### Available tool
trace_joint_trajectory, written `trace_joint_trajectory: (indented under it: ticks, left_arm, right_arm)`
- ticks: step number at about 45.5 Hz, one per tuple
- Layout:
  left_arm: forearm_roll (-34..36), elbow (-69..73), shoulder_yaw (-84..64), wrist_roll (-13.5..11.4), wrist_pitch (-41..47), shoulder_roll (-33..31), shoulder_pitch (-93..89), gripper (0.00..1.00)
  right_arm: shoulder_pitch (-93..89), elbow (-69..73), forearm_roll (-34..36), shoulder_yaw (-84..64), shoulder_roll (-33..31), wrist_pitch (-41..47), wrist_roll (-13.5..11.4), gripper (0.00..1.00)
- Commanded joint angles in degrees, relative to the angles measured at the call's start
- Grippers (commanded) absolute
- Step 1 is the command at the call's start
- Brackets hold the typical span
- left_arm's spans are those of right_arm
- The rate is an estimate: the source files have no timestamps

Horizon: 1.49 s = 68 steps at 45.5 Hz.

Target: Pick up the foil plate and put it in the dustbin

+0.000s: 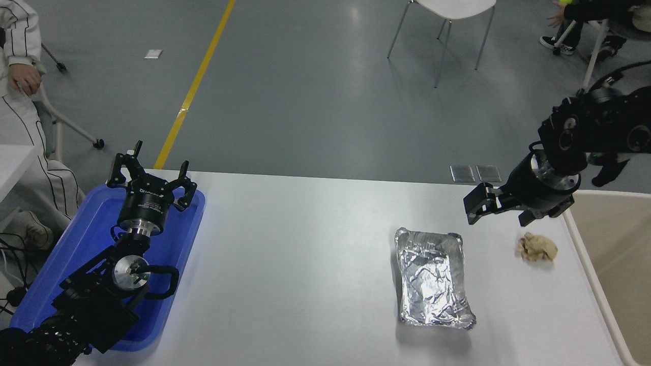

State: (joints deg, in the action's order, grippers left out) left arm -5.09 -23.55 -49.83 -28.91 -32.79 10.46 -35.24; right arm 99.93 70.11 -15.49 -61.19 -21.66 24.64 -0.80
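The foil plate (432,277), a shiny crinkled silver tray, lies on the white table right of centre, long side running away from me. The dustbin (593,279), with an off-white rim and beige inside, stands at the table's right edge, partly cut off by the picture. My right gripper (498,216) hangs open and empty above the table, just beyond the plate's far right corner and apart from it. My left gripper (152,173) is parked open over the blue tray at the lower left.
A small crumpled tan paper ball (536,247) lies between the plate and the dustbin, below the right gripper. A blue plastic tray (81,239) sits at the table's left end. A person in white sits at the far left (20,76). A chair (447,20) stands beyond the table.
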Motion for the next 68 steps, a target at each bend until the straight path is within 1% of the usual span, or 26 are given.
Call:
trace_joint_trajectory:
  ticks: [1,8,12,19,22,25,28,30,43,48,50,58,61,63,66,68]
  left_arm:
    - [-0.01,0.09,0.0,-0.01,0.01,0.0,0.0,1.0]
    - [-0.01,0.09,0.0,-0.01,0.01,0.0,0.0,1.0]
    - [-0.01,0.0,0.0,-0.01,0.01,0.0,0.0,1.0]
    - [-0.01,0.08,0.0,-0.01,0.01,0.0,0.0,1.0]
    - [-0.01,0.0,0.0,-0.01,0.01,0.0,0.0,1.0]
    - [-0.01,0.09,0.0,-0.01,0.01,0.0,0.0,1.0]
    - [-0.01,0.0,0.0,-0.01,0.01,0.0,0.0,1.0]
    - [-0.01,0.09,0.0,-0.01,0.01,0.08,0.0,1.0]
    - [-0.01,0.09,0.0,-0.01,0.01,0.0,0.0,1.0]
    - [-0.01,0.08,0.0,-0.01,0.01,0.0,0.0,1.0]
    - [-0.01,0.09,0.0,-0.01,0.01,0.0,0.0,1.0]
    - [-0.01,0.09,0.0,-0.01,0.01,0.0,0.0,1.0]
    - [-0.01,0.09,0.0,-0.09,0.01,0.0,0.0,1.0]
    - [-0.01,0.09,0.0,-0.01,0.01,0.0,0.0,1.0]
    - [-0.01,0.09,0.0,-0.01,0.01,0.0,0.0,1.0]
    - [-0.01,0.0,0.0,-0.01,0.01,0.0,0.0,1.0]
  right_arm:
    - [-11.16,-4.1,1.33,3.45,2.5,-10.23,-0.08,1.0]
    - [-13.97,-5.59,2.21,3.89,3.64,-11.19,-0.17,1.0]
    - [-16.78,-7.09,2.21,4.5,5.75,-12.86,-0.26,1.0]
    - [-20.3,-9.37,1.07,5.03,7.86,-14.36,-0.43,0.99]
    - [-20.91,-9.81,1.07,4.94,8.21,-14.62,-1.22,0.98]
    - [-21.7,-10.25,1.07,4.94,8.65,-15.24,-3.06,0.95]
    - [-22.67,-10.69,0.98,4.94,9.09,-15.94,-5.35,0.93]
    - [-22.94,-10.78,1.07,5.03,9.35,-16.21,-6.14,0.92]
    - [-25.31,-11.48,1.42,5.38,9.44,-17.87,-6.5,0.92]
    - [-26.45,-12.1,1.42,5.47,9.44,-18.32,-6.5,0.87]
    - [-26.63,-12.1,1.69,5.47,9.44,-18.32,-6.59,0.82]
    - [-27.24,-12.01,2.39,6.26,9.44,-18.05,-6.59,0.5]
    - [-27.59,-11.92,2.39,7.23,9.35,-17.88,-6.5,0.44]
    - [-28.03,-11.75,2.39,7.75,9.35,-17.61,-6.5,0.36]
    - [-28.3,-11.57,2.65,8.02,9.35,-17.44,-6.5,0.31]
    - [-28.3,-11.31,2.65,8.02,9.27,-17.35,-6.5,0.24]
